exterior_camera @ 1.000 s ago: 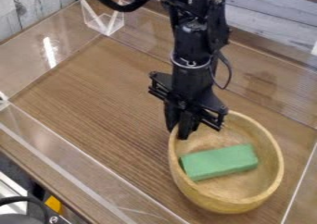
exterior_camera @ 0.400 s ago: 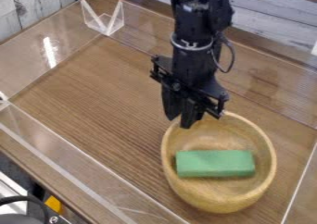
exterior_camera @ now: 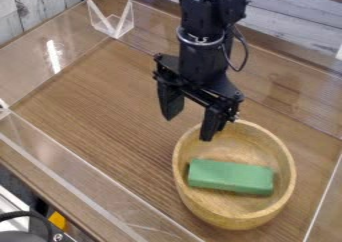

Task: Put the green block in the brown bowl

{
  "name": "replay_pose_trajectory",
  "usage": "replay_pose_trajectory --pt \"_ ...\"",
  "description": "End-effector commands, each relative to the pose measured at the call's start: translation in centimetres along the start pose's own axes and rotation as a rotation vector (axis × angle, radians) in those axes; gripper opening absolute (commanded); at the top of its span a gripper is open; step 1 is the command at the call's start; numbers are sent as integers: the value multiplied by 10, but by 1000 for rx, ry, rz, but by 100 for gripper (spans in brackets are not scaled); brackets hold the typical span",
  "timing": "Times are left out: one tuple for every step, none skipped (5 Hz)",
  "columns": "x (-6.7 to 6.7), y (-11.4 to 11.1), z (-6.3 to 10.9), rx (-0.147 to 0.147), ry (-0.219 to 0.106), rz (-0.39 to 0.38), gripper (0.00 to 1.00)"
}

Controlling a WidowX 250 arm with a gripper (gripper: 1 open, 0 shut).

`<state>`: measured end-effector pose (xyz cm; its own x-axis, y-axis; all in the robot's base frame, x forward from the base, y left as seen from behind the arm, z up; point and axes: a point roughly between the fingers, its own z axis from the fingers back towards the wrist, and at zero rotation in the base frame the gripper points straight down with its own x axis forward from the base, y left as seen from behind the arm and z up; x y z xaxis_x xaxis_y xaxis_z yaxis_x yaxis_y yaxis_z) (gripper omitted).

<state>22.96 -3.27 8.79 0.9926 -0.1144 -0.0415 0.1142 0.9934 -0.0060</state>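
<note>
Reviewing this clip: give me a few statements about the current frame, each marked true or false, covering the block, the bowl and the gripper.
1. The green block lies inside the brown bowl. True.
2. The gripper is clamped on the block. False: its jaws are spread open and empty, above the bowl's far-left rim.
3. The block stands upright on one end. False: it lies flat on the bowl's bottom.
4. The gripper points downward. True.
5. A second block sits on the wooden table. False: only the one block is visible.
</note>
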Motion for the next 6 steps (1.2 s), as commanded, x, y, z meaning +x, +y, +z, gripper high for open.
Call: replay_pose_trajectory --pt "4 -8 10 5 -47 40 100" --pt "0 -4 6 11 -51 8 100" --pt "-4 -1 2 14 -52 -26 100" --pt "-5 -1 10 14 -56 39 100" --pt "-6 -1 18 15 -60 103 100" --pt "2 -3 25 19 -65 114 100"
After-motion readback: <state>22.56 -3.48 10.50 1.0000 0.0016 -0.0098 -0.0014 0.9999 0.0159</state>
